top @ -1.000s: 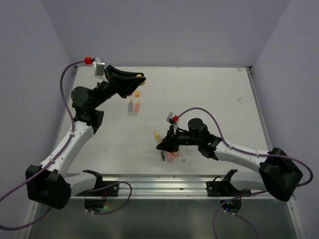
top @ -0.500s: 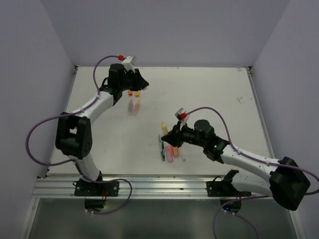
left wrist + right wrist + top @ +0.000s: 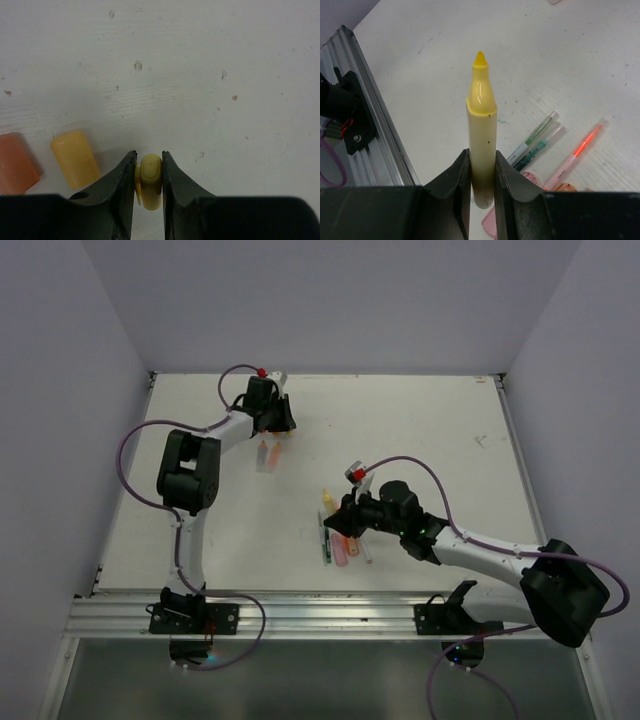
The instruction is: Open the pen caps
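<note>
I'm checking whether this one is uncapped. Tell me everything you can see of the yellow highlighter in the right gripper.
The yellow highlighter is a chunky plastic marker: pale yellow barrel, brighter glossy tapered neck, small wedge tip, no cap on it. A dark speck sits at the collar. The right gripper clamps its lower barrel from both sides, tip pointing away from the wrist. It seems lifted off the table.

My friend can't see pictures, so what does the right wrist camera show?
The right gripper is clamped on an uncapped yellow highlighter, its tip pointing away from the camera. Past it, two thin green pens and a thin orange pen lie on the white table.
</note>
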Controlling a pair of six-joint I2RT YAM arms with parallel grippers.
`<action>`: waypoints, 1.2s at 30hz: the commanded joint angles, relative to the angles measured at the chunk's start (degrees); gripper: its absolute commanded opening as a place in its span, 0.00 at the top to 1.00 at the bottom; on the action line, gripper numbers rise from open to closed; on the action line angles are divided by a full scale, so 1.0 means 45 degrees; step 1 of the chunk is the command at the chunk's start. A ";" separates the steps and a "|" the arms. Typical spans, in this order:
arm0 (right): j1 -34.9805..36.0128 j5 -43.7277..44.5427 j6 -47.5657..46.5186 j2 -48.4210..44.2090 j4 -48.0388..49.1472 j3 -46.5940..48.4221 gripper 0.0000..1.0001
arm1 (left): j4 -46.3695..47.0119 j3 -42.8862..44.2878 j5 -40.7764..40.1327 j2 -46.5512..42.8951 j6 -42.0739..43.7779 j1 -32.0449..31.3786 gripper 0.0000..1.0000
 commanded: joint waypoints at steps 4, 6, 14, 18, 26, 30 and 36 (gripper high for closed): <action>-0.0076 0.0114 -0.0005 0.0401 0.0832 0.0022 1.00 | -0.0041 0.1146 -0.0511 0.0751 0.0369 0.0057 0.85; -0.0096 0.0075 0.0034 0.0479 0.0910 0.0021 1.00 | 0.0095 0.1166 -0.0608 0.0946 0.0389 0.0057 0.84; -0.0135 -0.0003 0.0054 0.0655 0.0988 0.0002 1.00 | 0.0174 0.1517 -0.0882 0.1493 0.0447 0.0057 0.74; -0.0154 0.0016 0.0073 0.0597 0.0988 -0.0037 1.00 | 0.0252 0.1537 -0.0960 0.1591 0.0428 0.0057 0.66; -0.0154 -0.0042 0.0073 0.0558 0.0930 0.0021 1.00 | 0.0175 0.1498 -0.0902 0.1163 0.0408 0.0076 0.51; -0.0154 -0.0023 0.0073 0.0382 0.0775 0.0080 1.00 | 0.0077 0.1323 -0.0785 0.0188 0.0194 0.0038 0.44; -0.0154 0.0523 0.0151 -0.0437 0.0345 0.0236 1.00 | -0.0274 0.0835 -0.1738 -0.2467 -0.0177 -0.0508 0.24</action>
